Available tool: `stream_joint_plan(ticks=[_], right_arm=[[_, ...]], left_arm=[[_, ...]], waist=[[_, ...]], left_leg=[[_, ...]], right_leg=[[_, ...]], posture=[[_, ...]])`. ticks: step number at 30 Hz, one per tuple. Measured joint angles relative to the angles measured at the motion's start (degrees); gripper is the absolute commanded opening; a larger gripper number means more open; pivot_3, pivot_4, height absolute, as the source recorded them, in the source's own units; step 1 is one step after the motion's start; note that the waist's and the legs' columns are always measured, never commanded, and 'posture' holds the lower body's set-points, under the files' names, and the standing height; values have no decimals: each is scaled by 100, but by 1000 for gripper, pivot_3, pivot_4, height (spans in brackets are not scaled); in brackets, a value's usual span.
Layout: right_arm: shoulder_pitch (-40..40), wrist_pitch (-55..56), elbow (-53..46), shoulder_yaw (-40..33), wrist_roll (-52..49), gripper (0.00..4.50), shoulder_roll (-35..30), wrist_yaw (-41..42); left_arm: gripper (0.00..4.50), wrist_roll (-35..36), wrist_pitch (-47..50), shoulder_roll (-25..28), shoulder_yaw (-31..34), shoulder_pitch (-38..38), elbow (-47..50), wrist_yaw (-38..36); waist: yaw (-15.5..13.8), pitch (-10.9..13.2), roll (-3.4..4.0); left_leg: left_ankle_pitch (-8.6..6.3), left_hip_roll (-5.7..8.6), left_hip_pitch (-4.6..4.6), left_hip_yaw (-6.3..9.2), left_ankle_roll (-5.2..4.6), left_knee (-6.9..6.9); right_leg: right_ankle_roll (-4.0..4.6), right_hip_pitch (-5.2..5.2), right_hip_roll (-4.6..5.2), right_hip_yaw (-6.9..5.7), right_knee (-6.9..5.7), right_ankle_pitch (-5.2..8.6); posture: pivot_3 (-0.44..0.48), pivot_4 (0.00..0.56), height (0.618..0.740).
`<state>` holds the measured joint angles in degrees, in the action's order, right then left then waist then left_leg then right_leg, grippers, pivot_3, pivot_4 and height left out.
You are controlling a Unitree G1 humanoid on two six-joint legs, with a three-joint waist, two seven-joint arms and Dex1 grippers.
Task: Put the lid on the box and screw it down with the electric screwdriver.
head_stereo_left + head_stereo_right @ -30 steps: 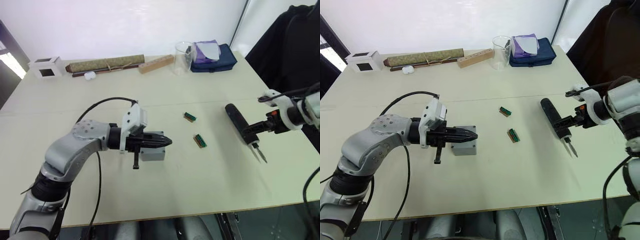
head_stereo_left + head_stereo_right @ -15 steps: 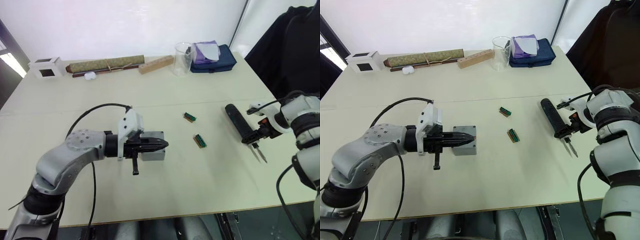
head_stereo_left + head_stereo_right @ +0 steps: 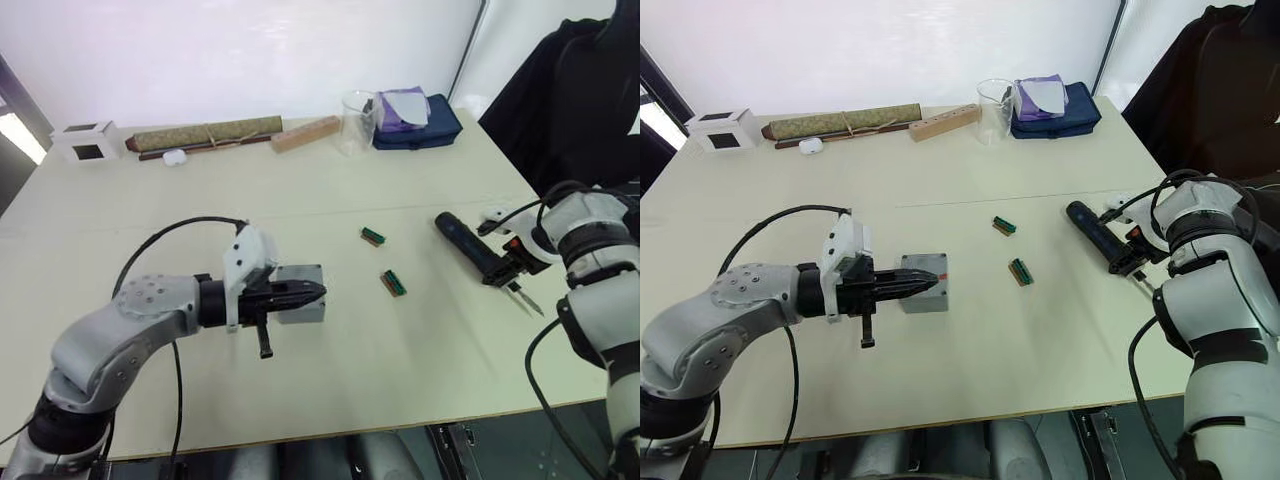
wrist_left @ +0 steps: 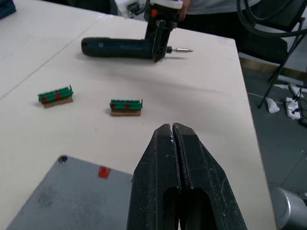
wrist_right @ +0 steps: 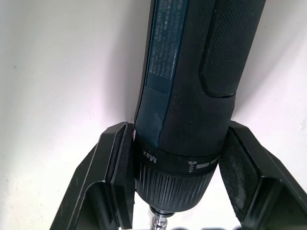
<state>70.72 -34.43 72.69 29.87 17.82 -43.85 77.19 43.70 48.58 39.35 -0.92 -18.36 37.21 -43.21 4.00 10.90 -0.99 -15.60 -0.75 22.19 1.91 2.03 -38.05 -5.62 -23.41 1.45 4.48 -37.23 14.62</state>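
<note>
The electric screwdriver (image 3: 472, 248), dark blue-black with a thin bit, lies on the table (image 3: 400, 180), clamped near its collar by the right gripper (image 3: 500, 275). The left gripper (image 3: 312, 293), fingers together, hovers over the lid (image 3: 924, 283). 2 green connectors (image 3: 393, 283) lie between them.

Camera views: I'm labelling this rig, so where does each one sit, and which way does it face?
Head stereo pair: looks forward and down over the table; both arms show.
Left wrist: looks along the shut left gripper, past the lid, to the right gripper.
Right wrist: looks along its fingers, astride the electric screwdriver.
Shared: all views show that screwdriver lying on the table.
</note>
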Motion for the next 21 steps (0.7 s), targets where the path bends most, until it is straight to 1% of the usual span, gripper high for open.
stream_joint_plan(ticks=[3,8,11,13,15,16,18,19,20,21], right_arm=[[91,-98,203,-407,-92,2142,37,-151],[545,-657,265,-1267,-603,2142,72,-256],[831,-1094,16,-1717,-894,2142,-57,-232],[840,-1476,-273,-2084,-1189,2142,-128,-266],[747,-1929,-699,-2484,-1523,2142,-192,-349],[581,-2275,-1101,-2722,-1723,2142,-239,-387],[59,-3260,-2211,-3387,-2325,2142,-251,-507],[-291,-3741,-2921,-3716,-2594,2142,-240,-621],[-505,-4021,-3326,-3899,-2765,2142,-217,-709],[-848,-4395,-3972,-4145,-2953,2142,-208,-875]], left_arm=[[0,2,-32,-1,0,-6,-62,-4],[0,-83,-177,-10,-12,-115,-406,-71],[0,-199,-313,-11,-55,-233,-629,-194],[0,-254,-399,-12,-64,-283,-792,-284],[0,-326,-448,-12,-83,-338,-945,-360],[0,-344,-460,-10,-103,-388,-1004,-422],[0,-381,-515,-2,-131,-506,-1148,-552],[0,-402,-524,0,-163,-585,-1223,-628],[0,-429,-527,12,-176,-627,-1259,-680],[0,-447,-535,18,-212,-687,-1313,-752]], waist=[[26,3,5],[16,35,59],[-11,35,60],[-24,35,60],[-23,36,59],[-33,36,59],[-51,36,59],[-60,36,59],[-68,36,58],[-86,36,59]], left_leg=[[0,0,0,-10,0,0],[1,3,18,-18,1,0],[0,4,27,-16,0,4],[0,8,33,-15,0,5],[0,13,36,-18,0,5],[0,13,38,-14,0,5],[0,13,40,-13,0,5],[0,12,40,-9,0,6],[0,11,41,-5,0,6],[0,11,42,-6,0,8]], right_leg=[[-1,-3,2,7,0,-1],[-1,-32,3,15,-11,-1],[-1,-39,5,14,-10,-1],[-1,-41,10,13,-6,-1],[-1,-41,15,14,-3,-1],[-2,-40,15,12,-1,-1],[-2,-42,13,12,-2,-1],[-2,-43,11,10,-3,-1],[-2,-43,9,7,-3,-1],[-3,-46,9,8,-6,0]], posture=[[0,150,740],[0,150,740],[0,150,740],[0,150,740],[0,150,740],[0,150,740],[0,150,740],[0,150,740],[0,150,740],[0,150,740]])
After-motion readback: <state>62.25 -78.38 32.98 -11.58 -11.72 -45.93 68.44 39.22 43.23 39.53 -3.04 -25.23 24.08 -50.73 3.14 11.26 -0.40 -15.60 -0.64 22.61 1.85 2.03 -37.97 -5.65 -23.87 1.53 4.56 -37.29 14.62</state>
